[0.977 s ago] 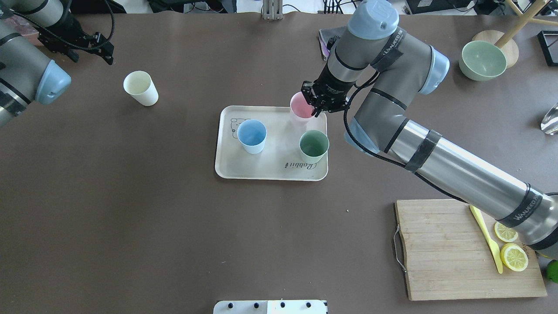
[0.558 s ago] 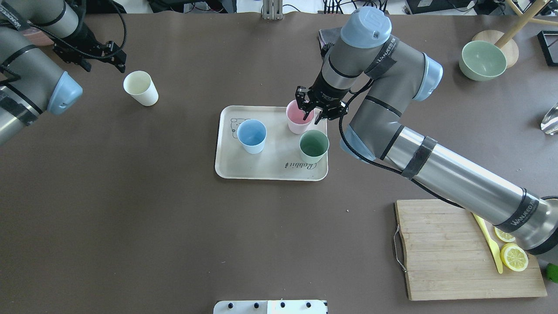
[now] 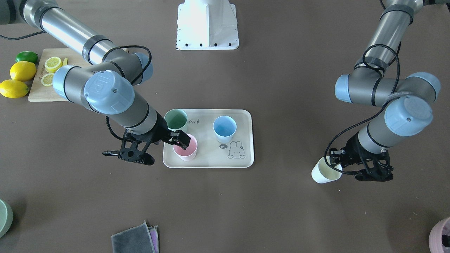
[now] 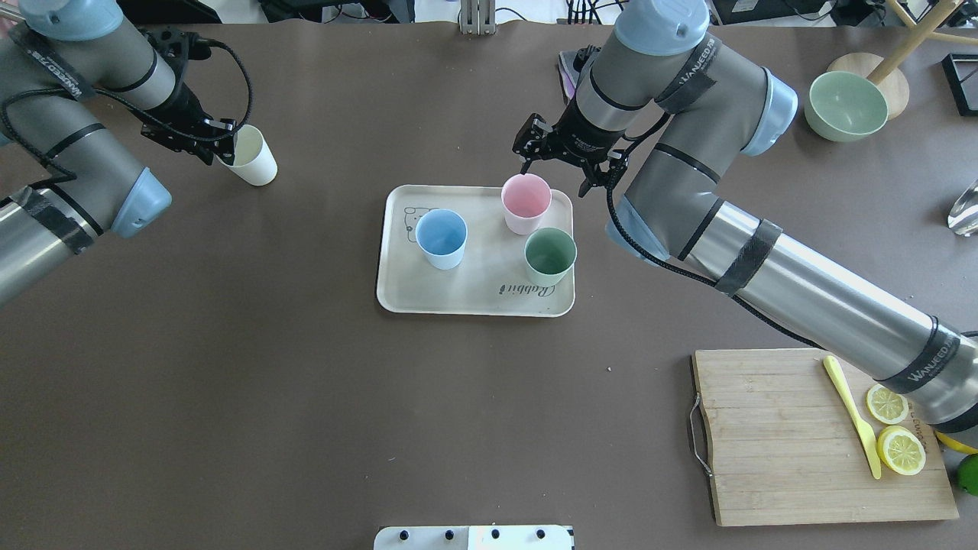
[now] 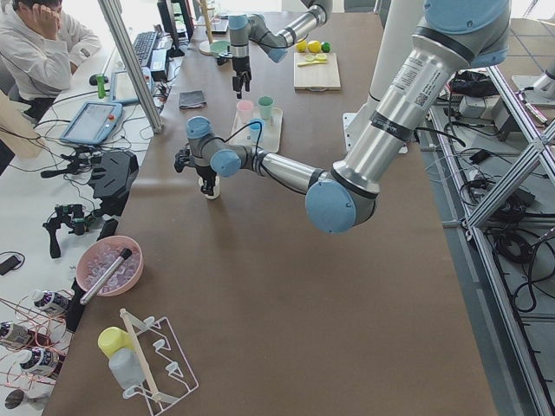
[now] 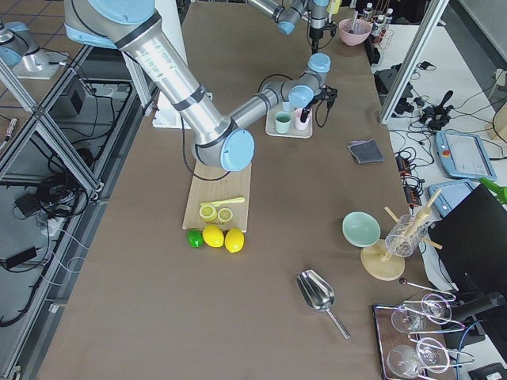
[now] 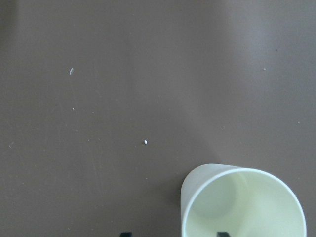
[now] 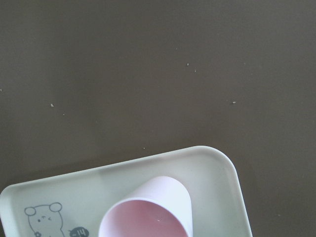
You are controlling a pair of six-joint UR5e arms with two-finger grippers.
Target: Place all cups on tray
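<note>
The beige tray holds the light blue cup, the pink cup and the sage green cup, all upright. My right gripper is open just beyond the pink cup's far rim and holds nothing; its wrist view shows the pink cup on the tray's corner. The pale cream cup stands on the table at the far left. My left gripper is open at its rim. In the left wrist view one fingertip is over the cup's mouth and the other is outside its wall.
A wooden cutting board with lemon slices and a yellow knife lies at the near right. A green bowl sits at the far right, a folded cloth behind the tray. A mauve pot is beyond the cream cup.
My right gripper let go of the pink cup, opened and drew back above its far rim. My left arm moved right and down, its open gripper now at the cream cup's rim.
</note>
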